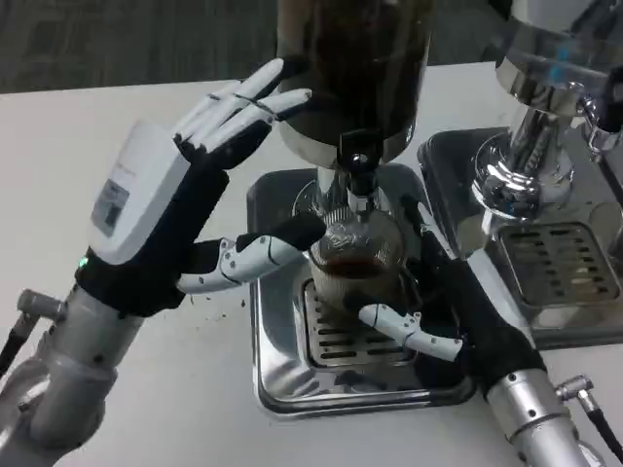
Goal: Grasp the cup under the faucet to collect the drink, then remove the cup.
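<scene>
Head view: ribbed clear cup (352, 265), brown drink (348, 265)

The cup (355, 261) stands on the drip tray (282, 389), under the faucet (358, 180), between both hands.

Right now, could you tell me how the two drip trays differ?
The near drip tray carries the clear cup, part-filled with dark drink, under the faucet, beside the open right hand. The far drip tray bears no cup and is cut off at the picture's edge. Both are shiny steel with slotted grates.
</scene>
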{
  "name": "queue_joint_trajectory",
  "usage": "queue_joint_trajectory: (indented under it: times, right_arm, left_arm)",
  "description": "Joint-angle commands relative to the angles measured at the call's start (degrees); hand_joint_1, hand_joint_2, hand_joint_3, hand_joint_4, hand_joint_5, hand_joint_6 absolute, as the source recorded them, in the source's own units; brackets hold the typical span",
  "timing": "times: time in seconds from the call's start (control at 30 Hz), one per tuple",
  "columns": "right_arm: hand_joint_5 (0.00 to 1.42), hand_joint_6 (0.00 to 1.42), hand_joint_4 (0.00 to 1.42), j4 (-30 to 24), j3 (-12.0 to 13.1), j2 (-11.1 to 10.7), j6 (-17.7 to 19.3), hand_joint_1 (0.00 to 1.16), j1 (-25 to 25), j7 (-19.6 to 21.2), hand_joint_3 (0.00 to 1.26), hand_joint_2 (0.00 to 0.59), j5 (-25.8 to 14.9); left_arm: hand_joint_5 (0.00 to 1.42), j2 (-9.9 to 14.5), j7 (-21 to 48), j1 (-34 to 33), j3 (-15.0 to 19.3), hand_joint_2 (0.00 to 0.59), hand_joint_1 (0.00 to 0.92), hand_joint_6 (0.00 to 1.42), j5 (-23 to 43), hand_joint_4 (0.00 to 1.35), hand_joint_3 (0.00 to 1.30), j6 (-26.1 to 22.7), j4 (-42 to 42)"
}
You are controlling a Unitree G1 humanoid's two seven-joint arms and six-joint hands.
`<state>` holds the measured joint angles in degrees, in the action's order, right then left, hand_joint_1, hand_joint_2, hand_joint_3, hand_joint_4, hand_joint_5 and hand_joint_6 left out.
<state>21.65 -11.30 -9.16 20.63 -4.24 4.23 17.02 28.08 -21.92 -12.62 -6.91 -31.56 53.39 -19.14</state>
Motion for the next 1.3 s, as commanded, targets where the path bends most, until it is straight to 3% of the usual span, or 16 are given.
queue_joint_trajectory:
  times: [0.03,0.2,0.4,0.73,1.3]
  right_arm:
    - [0.0,0.05,0.0,-0.45,0.68,0.54,0.17,0.56,1.43,1.33,0.0,0.185,0.14]
    - [0.0,0.03,0.0,-1.18,1.15,1.69,0.68,0.6,2.73,2.56,0.0,0.186,-0.34]
    - [0.0,0.06,0.0,-0.09,1.77,3.35,3.05,0.65,3.3,2.68,0.0,0.179,-1.95]
    - [0.0,0.06,0.0,-1.17,1.97,3.9,3.67,0.66,3.69,2.62,0.0,0.18,-1.18]
    - [0.0,0.1,0.0,-2.67,-0.26,2.95,-1.61,0.71,1.7,-1.84,0.0,0.16,0.3]
  left_arm:
    - [0.33,-0.73,1.43,4.27,3.4,0.204,0.0,0.23,5.4,0.15,0.33,0.56,2.47]
    - [0.36,-1.27,0.98,9.44,8.71,0.21,0.0,0.26,11.14,0.18,0.33,2.43,-0.94]
    - [0.36,-0.87,1.36,11.23,12.42,0.213,0.0,0.26,10.78,0.18,0.33,2.8,-7.62]
    - [0.35,-0.85,1.28,10.88,11.59,0.217,0.0,0.24,7.58,0.17,0.33,1.93,-17.5]
    - [0.35,-1.5,1.2,12.58,10.16,0.223,0.0,0.22,8.55,0.2,0.34,1.37,-21.44]
